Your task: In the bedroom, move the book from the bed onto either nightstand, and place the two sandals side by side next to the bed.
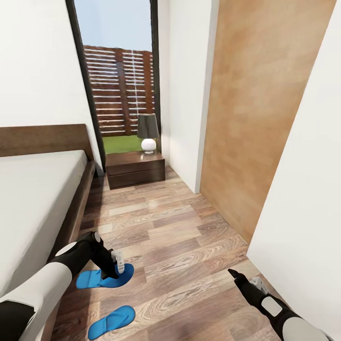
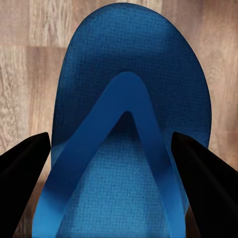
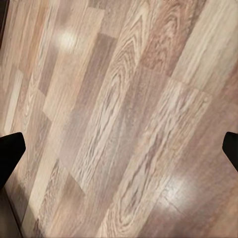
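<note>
The left gripper (image 2: 119, 186) hangs wide open over a bright blue flat rubber sandal (image 2: 131, 129) with a V-shaped strap. The other blue sandal (image 1: 112, 321) lies nearer on the wood floor (image 1: 180, 237). No writing shows. The right gripper (image 3: 119, 144) is spread wide too.

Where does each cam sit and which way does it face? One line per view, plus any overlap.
Head view: on the head, looking forward and down the bedroom floor toward the nightstand; bed at left, both arms visible.
Left wrist view: on the left arm, looking down on a sandal between the open left tool fingers.
Right wrist view: on the right arm, facing bare floor planks; right tool fingertips at the edges.
Shared: the farther sandal under the left tool appears in head and left wrist views.
</note>
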`<state>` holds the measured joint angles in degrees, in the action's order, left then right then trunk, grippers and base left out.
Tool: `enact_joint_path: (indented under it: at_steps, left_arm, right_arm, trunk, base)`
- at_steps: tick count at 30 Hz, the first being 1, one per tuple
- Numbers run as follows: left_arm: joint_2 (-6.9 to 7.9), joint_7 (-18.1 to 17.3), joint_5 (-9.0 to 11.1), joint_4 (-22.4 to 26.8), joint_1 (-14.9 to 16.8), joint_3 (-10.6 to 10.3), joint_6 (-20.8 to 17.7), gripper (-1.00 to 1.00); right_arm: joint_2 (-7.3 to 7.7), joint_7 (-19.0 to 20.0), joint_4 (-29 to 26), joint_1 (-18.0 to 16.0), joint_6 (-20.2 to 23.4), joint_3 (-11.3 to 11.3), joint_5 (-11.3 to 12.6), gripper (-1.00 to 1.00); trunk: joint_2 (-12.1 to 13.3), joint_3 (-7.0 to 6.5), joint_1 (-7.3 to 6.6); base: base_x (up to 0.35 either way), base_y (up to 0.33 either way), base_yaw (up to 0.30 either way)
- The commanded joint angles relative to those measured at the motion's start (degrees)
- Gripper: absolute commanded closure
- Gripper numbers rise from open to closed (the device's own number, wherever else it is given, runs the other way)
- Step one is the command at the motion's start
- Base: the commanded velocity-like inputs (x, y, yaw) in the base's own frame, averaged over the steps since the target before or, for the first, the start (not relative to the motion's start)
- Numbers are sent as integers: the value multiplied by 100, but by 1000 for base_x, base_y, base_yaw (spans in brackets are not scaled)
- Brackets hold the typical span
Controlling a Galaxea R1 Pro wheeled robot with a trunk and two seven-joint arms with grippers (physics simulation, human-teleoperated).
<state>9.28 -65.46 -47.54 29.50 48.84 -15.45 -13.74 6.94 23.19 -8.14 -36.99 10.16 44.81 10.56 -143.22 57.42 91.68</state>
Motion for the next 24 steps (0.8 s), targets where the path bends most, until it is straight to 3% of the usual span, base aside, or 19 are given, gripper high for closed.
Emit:
enact_joint_path:
  at_steps: [1,17,24]
  left_arm:
    - [5,-20,11,12,2,-30,-60,100]
    - [-8,-20,21,12,2,-30,-58,100]
    - [-99,-12,17,12,2,25,-71,100]
  right_arm:
    - [0,12,-8,-1,48,2,60,-100]
    - [0,18,-9,-1,41,2,60,-100]
    - [0,18,-10,-1,39,-1,56,-100]
  trunk:
    - [-2,6,-1]
    - [-2,6,-1]
    - [-2,6,-1]
  base:
    - [20,0,0]
    - [3,0,0]
    - [0,0,0]
